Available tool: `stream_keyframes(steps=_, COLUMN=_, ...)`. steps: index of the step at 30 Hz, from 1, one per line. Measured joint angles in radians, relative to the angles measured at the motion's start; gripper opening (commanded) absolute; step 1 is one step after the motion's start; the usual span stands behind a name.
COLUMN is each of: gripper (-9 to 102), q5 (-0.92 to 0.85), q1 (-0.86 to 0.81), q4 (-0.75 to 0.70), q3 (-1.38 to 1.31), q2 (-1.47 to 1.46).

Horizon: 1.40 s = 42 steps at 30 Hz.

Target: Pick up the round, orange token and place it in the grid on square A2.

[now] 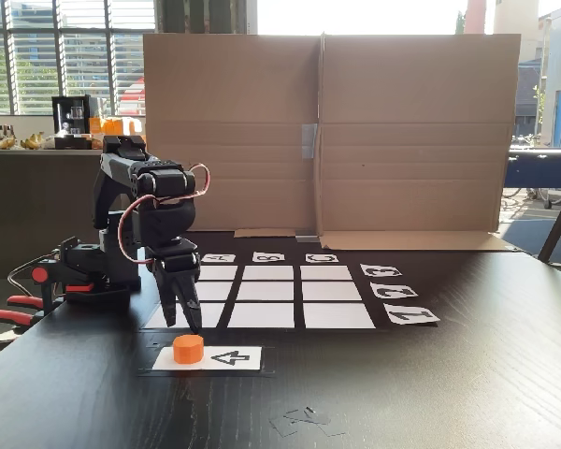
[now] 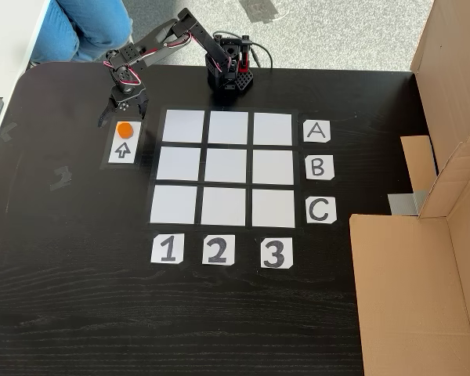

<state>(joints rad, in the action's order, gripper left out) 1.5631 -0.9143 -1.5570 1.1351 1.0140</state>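
In a fixed view from table level, we see the black arm reaching down at the left, its gripper (image 1: 187,323) pointing at the table just behind the token (image 1: 189,349), with the fingertips ending a little above the token's far edge and not touching it as far as we can tell. The two fingers look close together, but from here we cannot tell whether they are parted or closed. The token sits on the left end of a white strip (image 1: 226,357) printed with a black arrow that points toward it. Behind the strip lies the grid (image 1: 271,292) of white cells on the dark table (image 1: 430,393), with letter cards at its far edge and number cards along its right. A tall cardboard screen (image 1: 327,131) stands behind the grid. In a fixed view from above, we see the gripper (image 2: 124,115) at the upper left, right beside the top edge of the token (image 2: 124,129), which rests on the arrow strip (image 2: 124,147) just left of the grid (image 2: 223,168). Square A2 (image 2: 228,128), the middle cell of the top row in line with the A card (image 2: 316,131) and the 2 card (image 2: 218,250), lies bare. The fingers are spread wide apart here. A person's blue-clad legs (image 2: 90,27) show beyond the table's top edge.
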Motion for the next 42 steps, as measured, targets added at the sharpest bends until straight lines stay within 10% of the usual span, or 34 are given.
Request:
stream_keyframes(steps=15, gripper=53, q5=0.021, q1=0.0, q4=-0.002, q3=-0.138, q2=-0.14)
stream_keyframes(steps=23, gripper=-1, q5=0.014, q1=0.005, q4=0.008, q3=-0.169, q2=-0.19)
stream_keyframes(steps=42, gripper=-1, q5=0.0, q1=-0.071, q4=0.081, q3=-0.135, q2=-0.063)
